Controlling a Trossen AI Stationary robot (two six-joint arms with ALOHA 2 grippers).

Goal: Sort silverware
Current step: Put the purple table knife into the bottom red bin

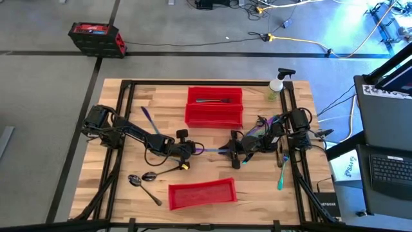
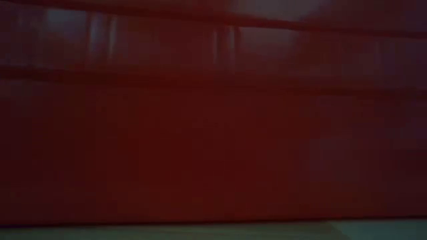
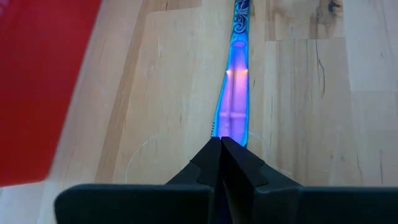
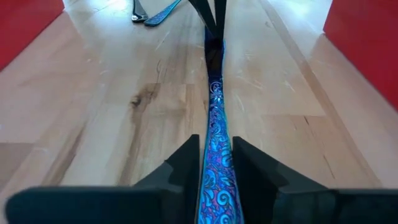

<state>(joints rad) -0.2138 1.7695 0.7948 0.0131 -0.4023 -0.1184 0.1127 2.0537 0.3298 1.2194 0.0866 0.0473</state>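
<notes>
- High view looks down at a slant on the whole desk (image 1: 129, 193).
- Low view sits pressed against a red bin (image 2: 213, 133) wall.
- Both wrist views look close along one shared utensil (image 4: 214, 155).

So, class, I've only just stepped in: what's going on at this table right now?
Both arms meet at the table's middle over one iridescent blue-purple utensil. The left gripper is shut on one end. The right gripper straddles its patterned handle, fingers on either side; whether it grips yet is unclear. It looks like a handover. Other silverware lies on the wood, one piece already in a far red bin.
</notes>
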